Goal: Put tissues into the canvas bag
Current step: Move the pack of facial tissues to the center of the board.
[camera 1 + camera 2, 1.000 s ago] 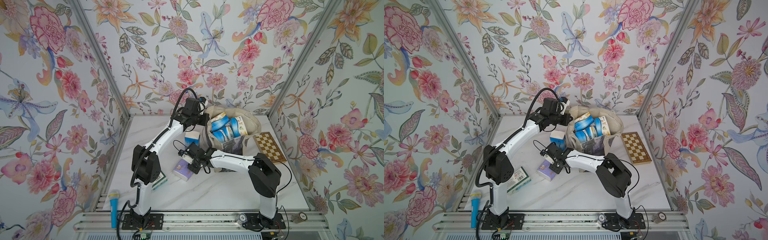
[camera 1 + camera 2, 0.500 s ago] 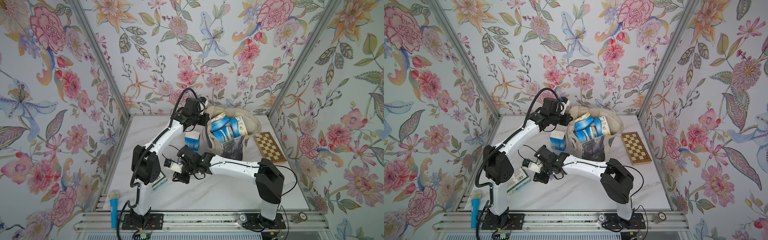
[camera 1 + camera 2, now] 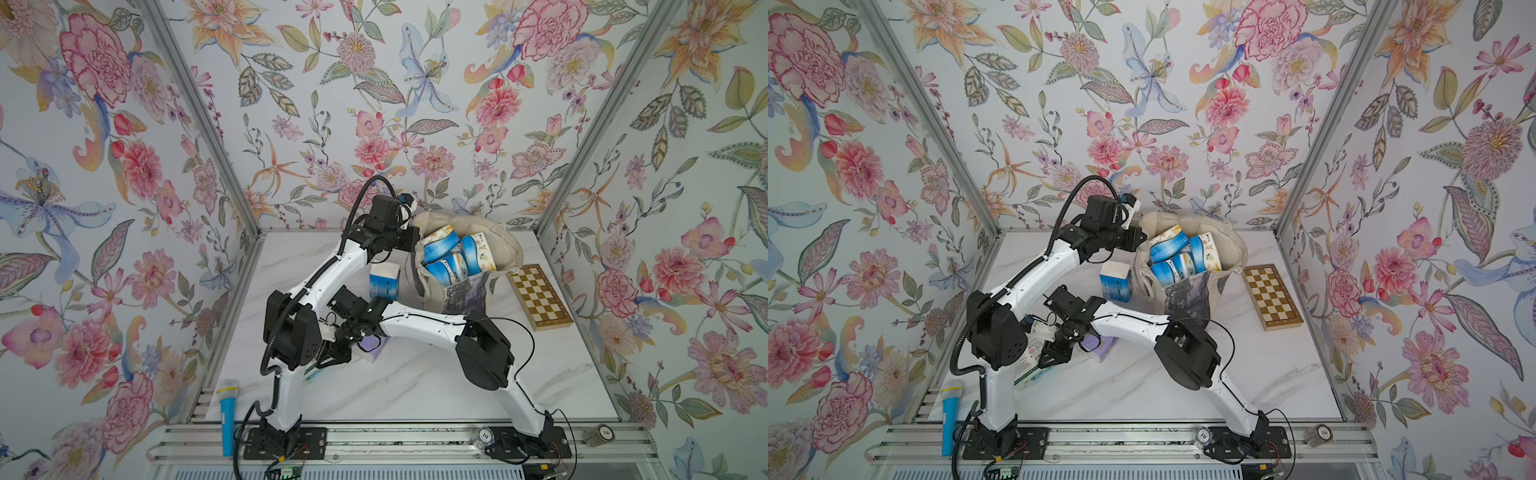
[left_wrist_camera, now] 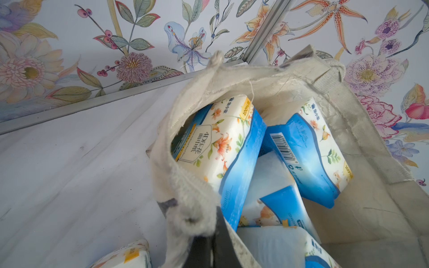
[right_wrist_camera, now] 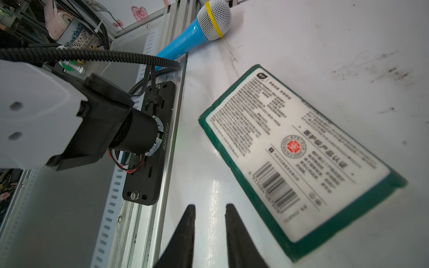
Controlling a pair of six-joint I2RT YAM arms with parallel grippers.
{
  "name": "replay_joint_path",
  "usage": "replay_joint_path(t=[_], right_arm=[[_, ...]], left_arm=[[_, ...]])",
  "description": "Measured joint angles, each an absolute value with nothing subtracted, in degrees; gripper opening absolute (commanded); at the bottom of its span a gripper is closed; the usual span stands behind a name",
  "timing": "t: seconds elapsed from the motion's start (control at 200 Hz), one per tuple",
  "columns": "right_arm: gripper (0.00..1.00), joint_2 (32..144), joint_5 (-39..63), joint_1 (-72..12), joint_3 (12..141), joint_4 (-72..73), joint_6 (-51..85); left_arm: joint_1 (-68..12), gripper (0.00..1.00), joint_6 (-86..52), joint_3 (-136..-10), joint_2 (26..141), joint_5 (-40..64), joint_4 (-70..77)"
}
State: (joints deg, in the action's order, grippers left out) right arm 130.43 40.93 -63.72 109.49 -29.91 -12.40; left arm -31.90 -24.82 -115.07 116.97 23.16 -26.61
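Bulging canvas bag [image 3: 506, 248] (blue-white tissues [image 3: 441, 246])

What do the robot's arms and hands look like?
Both the left arm and the right arm have smooth white curved links joined by chunky black joint housings. A ribbed black hose runs along the left one. The right hand ends in two slim black tapered fingers. The black base plate carries a printed serial number.
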Motion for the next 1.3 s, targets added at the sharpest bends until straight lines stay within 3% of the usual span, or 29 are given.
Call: replay_joint_path(t=[0.275,0.46,0.976,1.296], right_arm=[[0.25,139.5,41.3,-65.4,121.5,-33.5,-12.1],[0.24,144.4,35.3,-66.2,128.3,-37.1,-11.2],[0.21,135.4,14.3,-61.4,116.3,-39.4,-6.0],[0.21,134.8,3.9,-57.9,115.7,-39.0,-3.6]], left_arm=[[-31.9,0.00,-24.8,-115.1,117.0,23.2,-26.7],[-31.9,0.00,-24.8,-115.1,117.0,23.2,-26.7],[-31.9,0.00,-24.8,-115.7,117.0,23.4,-27.1],[-32.2,0.00,-24.8,-116.2,117.0,23.6,-27.5]])
